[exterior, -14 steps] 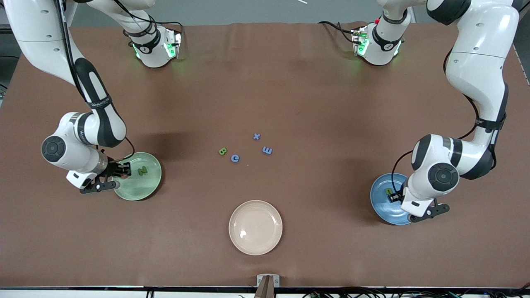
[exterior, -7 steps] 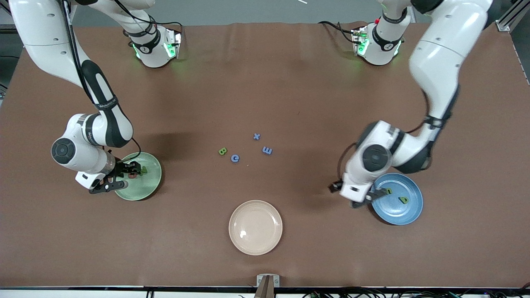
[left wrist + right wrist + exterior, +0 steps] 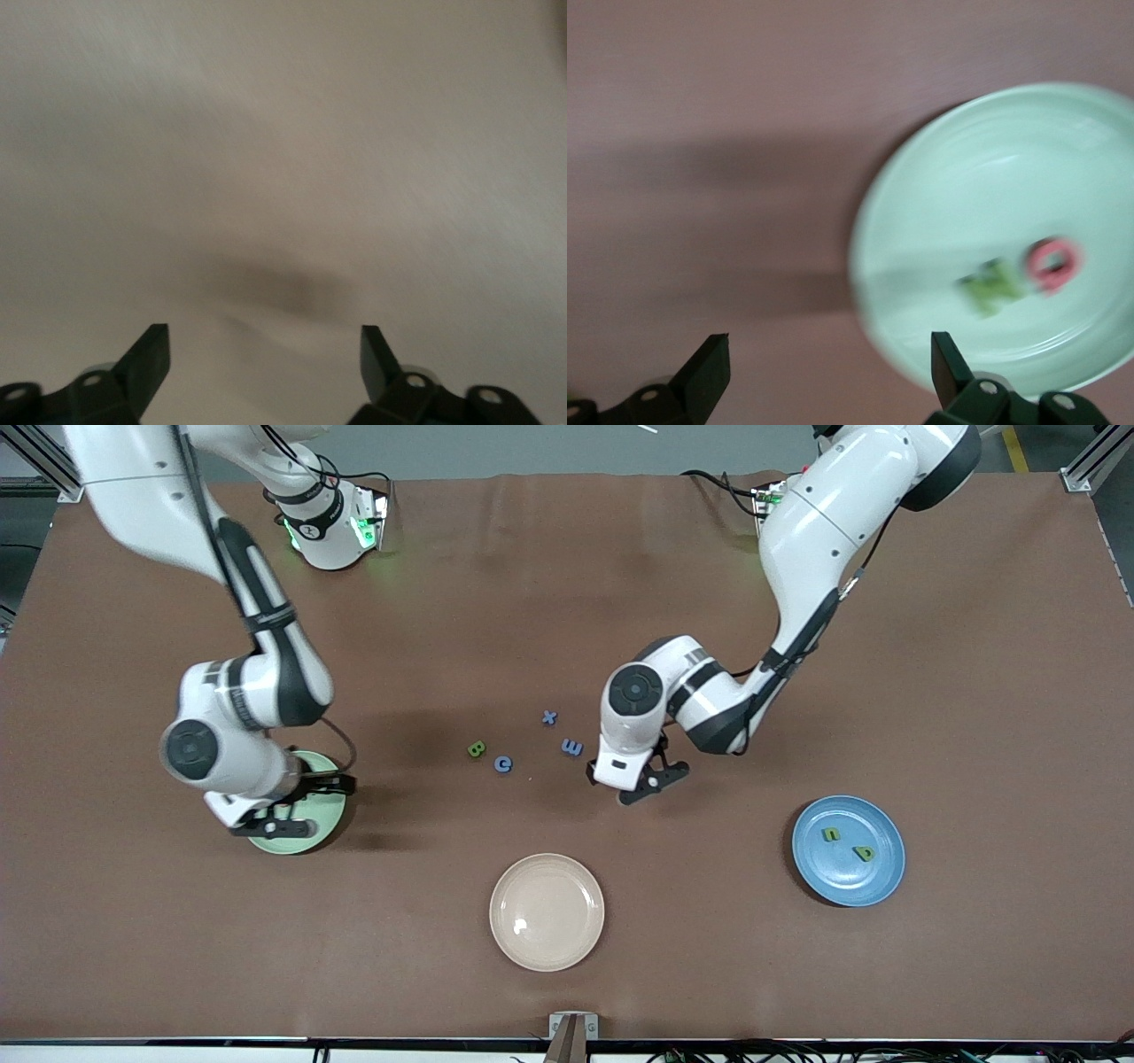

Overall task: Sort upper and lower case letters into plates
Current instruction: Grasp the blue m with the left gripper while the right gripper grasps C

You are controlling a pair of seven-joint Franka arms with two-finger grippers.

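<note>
My left gripper [image 3: 640,781] hangs open and empty over bare table beside the blue m [image 3: 572,747]. In the left wrist view its fingers [image 3: 152,350] stand wide apart over brown cloth. The blue x [image 3: 549,716], blue G [image 3: 503,763] and green B [image 3: 477,749] lie loose mid-table. The blue plate [image 3: 877,877] holds a green n [image 3: 832,834] and a green p-like letter [image 3: 863,853]. My right gripper [image 3: 297,808] is open over the edge of the mint green plate [image 3: 301,845]. That plate [image 3: 966,204] holds the green N [image 3: 992,288] and red Q [image 3: 1052,266].
A cream-beige plate [image 3: 547,911] with nothing in it sits nearer the front camera than the loose letters. The right arm covers most of the mint plate in the front view. The arms' bases [image 3: 332,522] stand at the table's back edge.
The left gripper let go of a green letter in the blue plate and swung to the m. The right gripper opened, left the Q in the mint plate and shifted over its edge.
</note>
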